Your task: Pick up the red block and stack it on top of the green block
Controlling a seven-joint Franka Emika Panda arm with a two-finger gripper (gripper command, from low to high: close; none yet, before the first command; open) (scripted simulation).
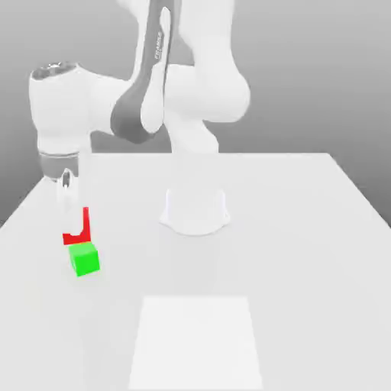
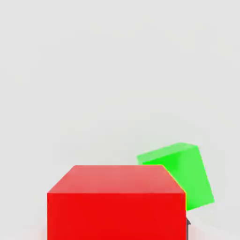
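The white arm (image 1: 160, 92) reaches down to the exterior view's left side of the table (image 1: 305, 229), carrying its load toward the stack. The gripper (image 1: 74, 221) is clamped shut on the red block (image 1: 79, 231), just above and behind the green block (image 1: 84, 258). Nothing blocks the way; a pale square (image 1: 197, 340) lies near.

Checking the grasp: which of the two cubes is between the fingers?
The red block, between the shut fingers; the green block sits free on the table just beside it.
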